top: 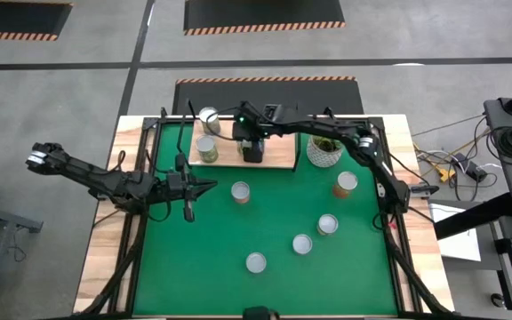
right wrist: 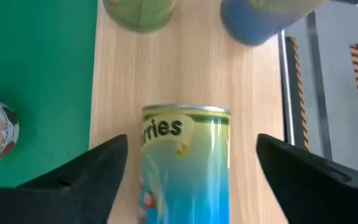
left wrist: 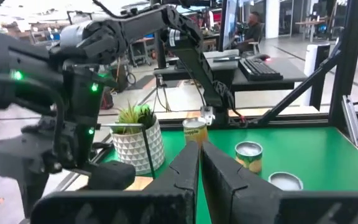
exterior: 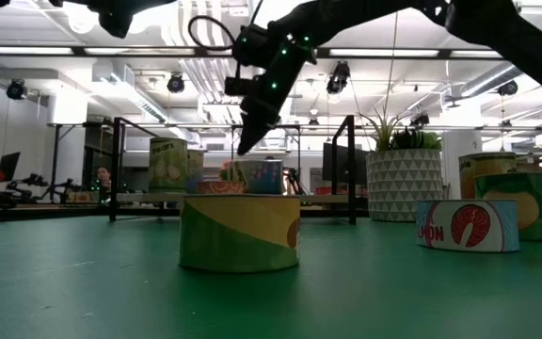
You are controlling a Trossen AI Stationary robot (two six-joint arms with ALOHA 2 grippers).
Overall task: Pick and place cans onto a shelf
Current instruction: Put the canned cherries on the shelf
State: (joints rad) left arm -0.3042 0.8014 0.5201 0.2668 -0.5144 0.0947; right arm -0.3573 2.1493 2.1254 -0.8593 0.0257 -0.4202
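Cans sit in two groups from where I watch: three on the shelf (top: 278,156) at the far side of the counter, five loose on the green mat (top: 265,222). My right gripper (right wrist: 191,165) hangs over the shelf with its jaws spread wide, and a tall blue can (right wrist: 185,165) marked "rries" stands upright on the wood between them, touching neither finger as far as I can see. Beyond it on the same board stand a green can (top: 206,149) and a silver-topped can (top: 209,117) near the board's far left corner. My left gripper (top: 210,187) waits high over the mat's left side, jaws pressed together on nothing. On the mat I count an orange can (top: 346,184) near a white pot with a plant (top: 324,151), and four short ones (top: 240,191) (top: 327,225) (top: 302,244) (top: 256,262) scattered around the mat's middle.
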